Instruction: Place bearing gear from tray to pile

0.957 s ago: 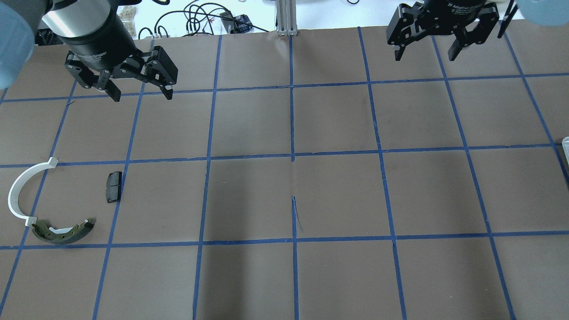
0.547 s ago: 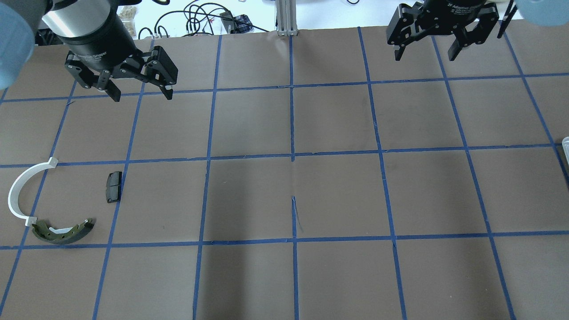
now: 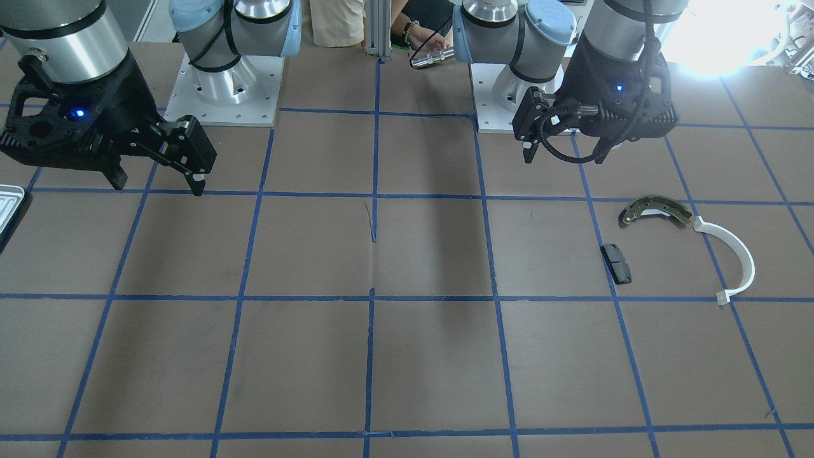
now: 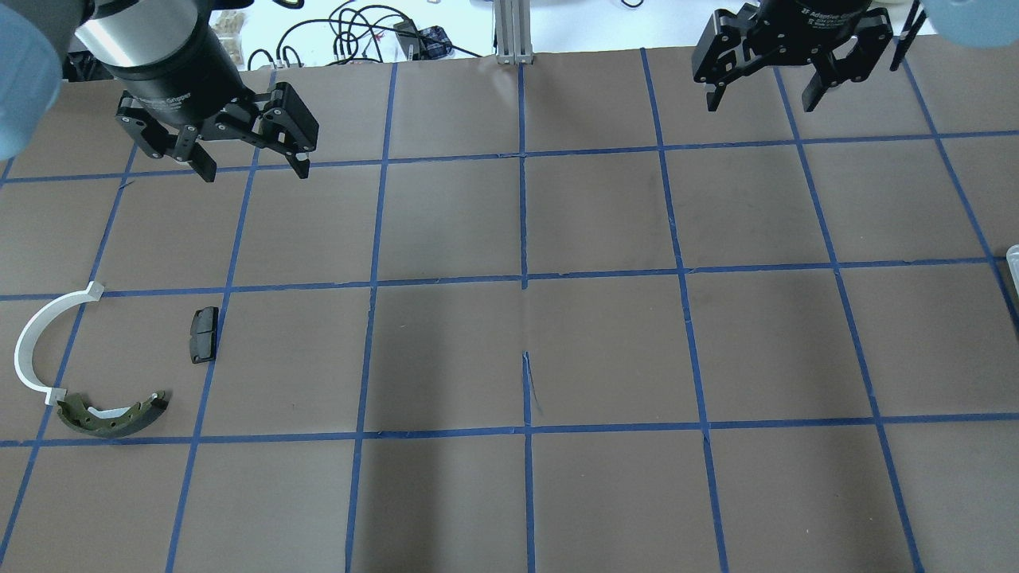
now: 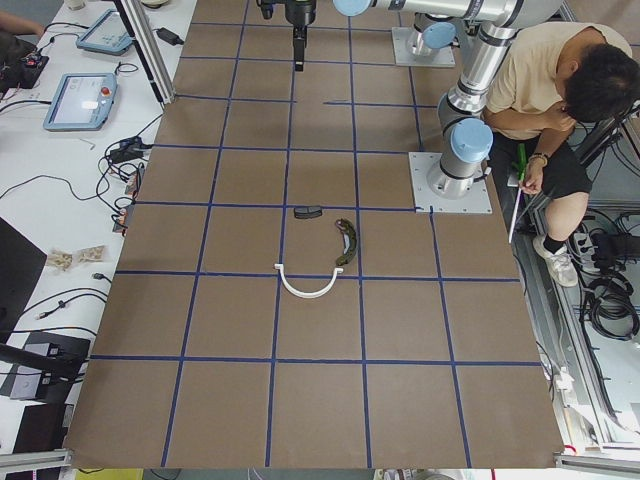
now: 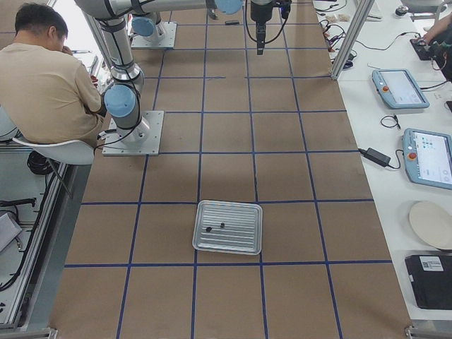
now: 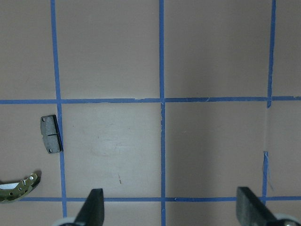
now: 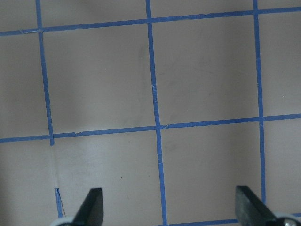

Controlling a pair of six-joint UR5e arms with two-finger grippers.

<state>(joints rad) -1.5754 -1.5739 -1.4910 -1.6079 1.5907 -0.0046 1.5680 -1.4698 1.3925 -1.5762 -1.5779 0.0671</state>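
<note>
The silvery ribbed tray [image 6: 240,236] lies on the table's right side with two tiny black pieces [image 6: 222,225] in it. They are too small to identify. Only the tray's edge shows in the overhead view [image 4: 1013,259] and the front view [image 3: 9,202]. The pile is at the left: an olive brake shoe [image 4: 111,418], a white arc [image 4: 26,342] and a black pad [image 4: 203,334]. My left gripper [image 4: 255,171] is open and empty, hanging well beyond the pile. My right gripper [image 4: 760,103] is open and empty at the far right, away from the tray.
The brown table top [image 4: 525,350] carries a blue tape grid. Cables [image 4: 350,36] and an aluminium post [image 4: 513,32] stand past the far edge. A seated person [image 6: 49,85] is behind the arm bases. Tablets [image 6: 431,159] lie on the side bench.
</note>
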